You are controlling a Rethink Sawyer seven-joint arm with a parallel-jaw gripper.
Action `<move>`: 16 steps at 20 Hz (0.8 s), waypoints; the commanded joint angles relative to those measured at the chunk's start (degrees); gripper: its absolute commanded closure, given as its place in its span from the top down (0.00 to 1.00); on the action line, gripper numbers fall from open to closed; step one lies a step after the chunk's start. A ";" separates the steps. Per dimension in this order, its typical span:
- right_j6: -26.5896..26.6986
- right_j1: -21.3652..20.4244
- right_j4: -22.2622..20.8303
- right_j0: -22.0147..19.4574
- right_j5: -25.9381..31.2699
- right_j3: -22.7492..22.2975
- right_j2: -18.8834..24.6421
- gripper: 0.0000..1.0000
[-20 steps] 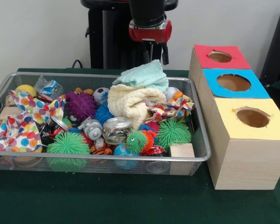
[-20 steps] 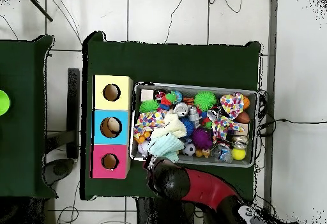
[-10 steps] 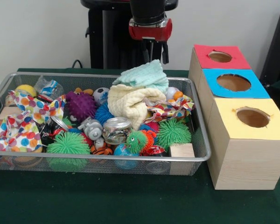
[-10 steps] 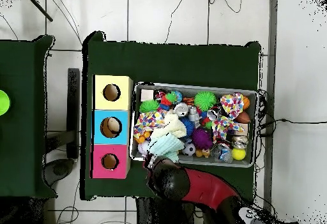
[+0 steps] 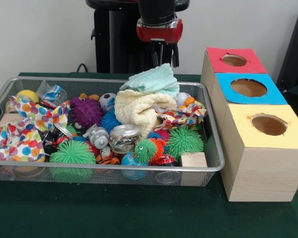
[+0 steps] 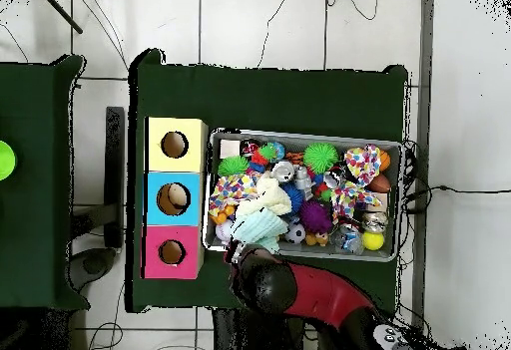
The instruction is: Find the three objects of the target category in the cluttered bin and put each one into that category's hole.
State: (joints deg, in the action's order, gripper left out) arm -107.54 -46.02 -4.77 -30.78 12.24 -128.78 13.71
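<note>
The claw (image 5: 165, 55) hangs empty with prongs apart just behind the mint cloth (image 5: 153, 82) piled at the bin's (image 5: 114, 167) 1 o'clock, probably lined up to grab it.

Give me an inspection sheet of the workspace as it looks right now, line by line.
Surface: dark green table cloth, wire mesh bin and wooden box row on it.
Job's things: red hole, blue hole and yellow hole all open; something pale shows inside the blue hole in the overhead view.
Clutter: bin packed; mint cloth on top of cream cloth, green spiky balls, purple spiky ball, glass jar, polka-dot cloth, wooden block.
Grippers: gripper hangs just behind the mint cloth, empty and open.
Cables: black cables on the floor.
Surroundings: tiled floor, a second green table beside.
</note>
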 commanded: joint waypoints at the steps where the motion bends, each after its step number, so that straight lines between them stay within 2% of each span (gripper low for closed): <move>1: -0.53 -0.06 -1.80 -0.97 4.23 6.80 3.49 1.00; 7: -0.84 0.03 -2.58 -1.77 1.96 6.54 4.48 1.00; 16: -0.55 0.16 -2.65 -1.52 3.01 7.10 4.58 1.00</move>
State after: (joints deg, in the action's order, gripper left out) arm -107.54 -46.02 -5.36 -31.40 12.24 -128.78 14.44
